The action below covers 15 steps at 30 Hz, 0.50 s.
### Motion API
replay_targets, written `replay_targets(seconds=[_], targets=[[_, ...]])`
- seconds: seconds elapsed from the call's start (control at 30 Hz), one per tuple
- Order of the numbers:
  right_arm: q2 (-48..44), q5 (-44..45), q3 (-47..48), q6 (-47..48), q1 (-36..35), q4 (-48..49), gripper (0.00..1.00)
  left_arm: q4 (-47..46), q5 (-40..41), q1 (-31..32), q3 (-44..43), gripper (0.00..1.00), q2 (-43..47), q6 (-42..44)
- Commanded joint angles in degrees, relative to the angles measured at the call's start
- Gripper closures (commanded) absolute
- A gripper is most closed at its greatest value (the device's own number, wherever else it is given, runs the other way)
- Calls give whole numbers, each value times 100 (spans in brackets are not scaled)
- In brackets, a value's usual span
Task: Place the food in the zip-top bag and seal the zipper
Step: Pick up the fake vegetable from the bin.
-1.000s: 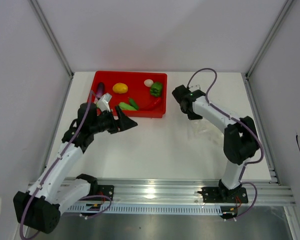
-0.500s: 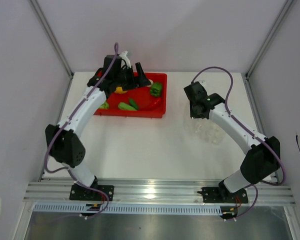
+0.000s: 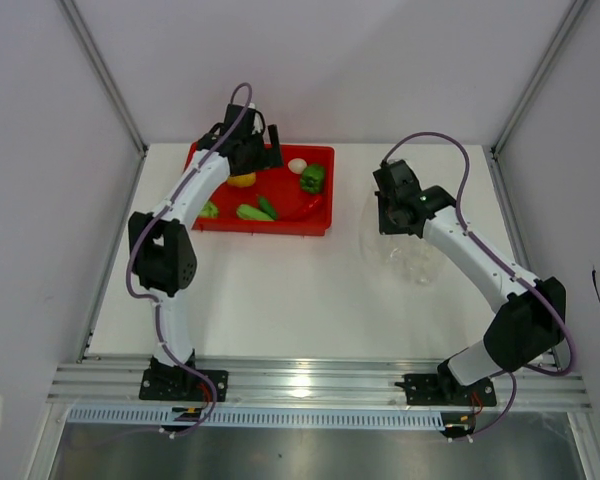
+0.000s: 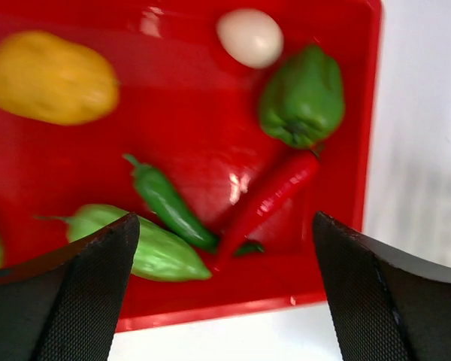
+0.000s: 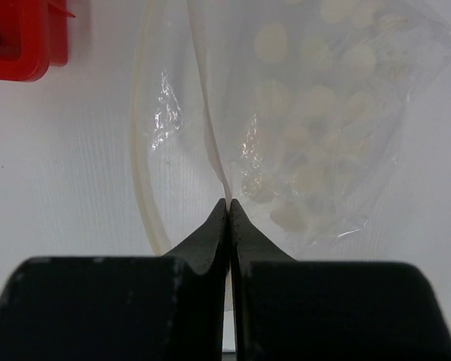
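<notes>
Now the left gripper (image 4: 224, 226) hangs wide open, empty, over the red tray (image 4: 210, 98); the food (image 4: 274, 192) lies loose inside its rim. Bare table (image 3: 310, 290) separates tray from the zip-top bag (image 5: 323, 113); the right gripper (image 5: 228, 201) pinches its mouth edge.

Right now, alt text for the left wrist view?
Open left gripper above a red tray, black fingers at the bottom corners. In the tray: lemon, white ball, green pepper, red chili, green chili, pale green vegetable. White table at right.
</notes>
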State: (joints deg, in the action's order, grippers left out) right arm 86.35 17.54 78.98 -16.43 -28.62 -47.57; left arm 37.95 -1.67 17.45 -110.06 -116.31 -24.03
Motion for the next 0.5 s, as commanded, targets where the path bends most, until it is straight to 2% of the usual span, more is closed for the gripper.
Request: replay_targets(seconds=[0.0,0.07,0.13,0.3,0.47], targets=[[31,56,-14,210,23,248,100,63,1203,-119,-446,1,-58,258],[84,101,-23,271,67,283,100,2,1641,-128,-481,0,-163,294],[119,13,3,263,111,301,100,-25,1600,-224,-569,1,-251,250],[75,-216,-14,184,129,380,100,-148,-207,-830,-692,1,-611,-224],[58,-233,-14,131,129,363,100,676,210,-901,-1658,1,-1182,-347]])
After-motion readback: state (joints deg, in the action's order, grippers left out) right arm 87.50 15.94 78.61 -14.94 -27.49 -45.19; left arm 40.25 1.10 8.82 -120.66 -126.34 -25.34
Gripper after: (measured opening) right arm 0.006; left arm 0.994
